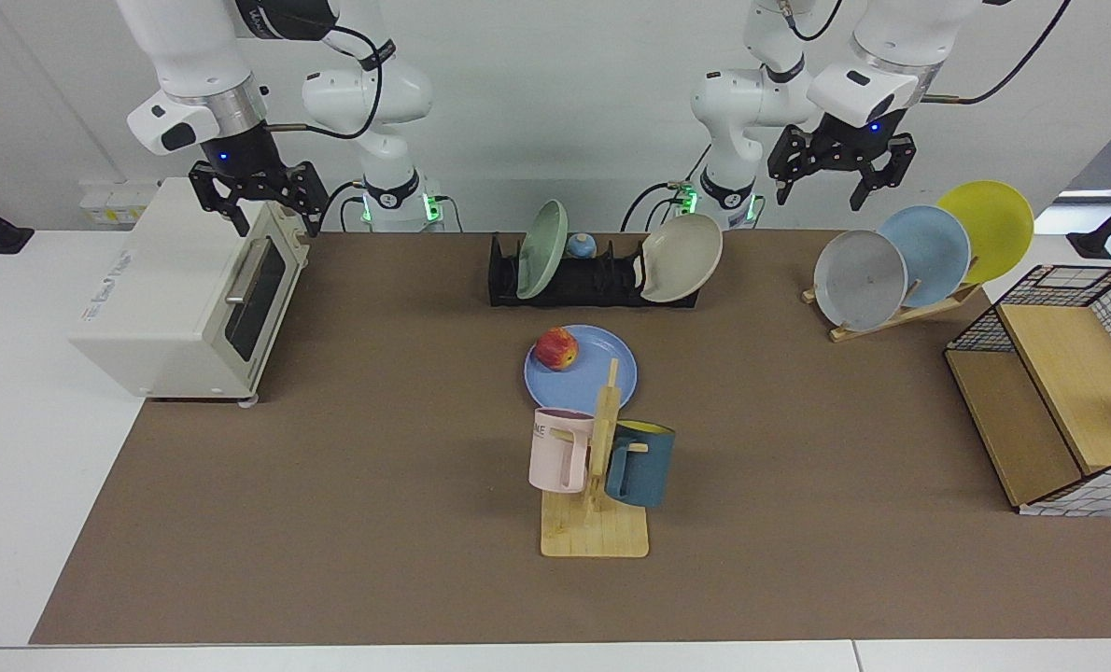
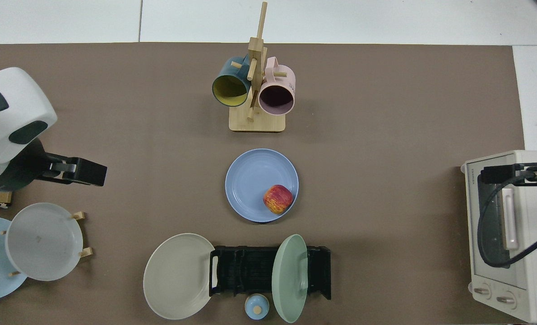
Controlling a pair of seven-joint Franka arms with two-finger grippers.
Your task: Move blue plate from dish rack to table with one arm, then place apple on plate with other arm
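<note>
Well, from where I stand both halves of the job look done. The blue plate (image 1: pixel 582 368) lies flat on the table (image 1: pixel 378 523), out of the dish rack (image 1: pixel 593 278), which sits just beyond it at twelve o'clock in the facing view with only a green plate (image 1: pixel 541 237) and a beige plate (image 1: pixel 682 258) leaning in it. The apple (image 1: pixel 555 348) rests on the plate, not at its middle but toward the rim, about ten o'clock in the facing view and four o'clock from above.

Neither arm is at the plate. The right gripper (image 1: pixel 257 194) hangs with its fingers spread wide and empty above the top front edge of the white toaster oven (image 1: pixel 182 289), well off at nine o'clock from the plate. The left gripper (image 1: pixel 840 166) hangs likewise wide and empty above the wooden plate stand (image 1: pixel 892 313), off toward two o'clock.

I'd judge the step in hand to be the closing one, arms drawn clear of the work. The next move calls for little: perhaps parking both arms, with nothing to grasp. The apple sits near the rim but looks settled, so I'd leave it be.
</note>
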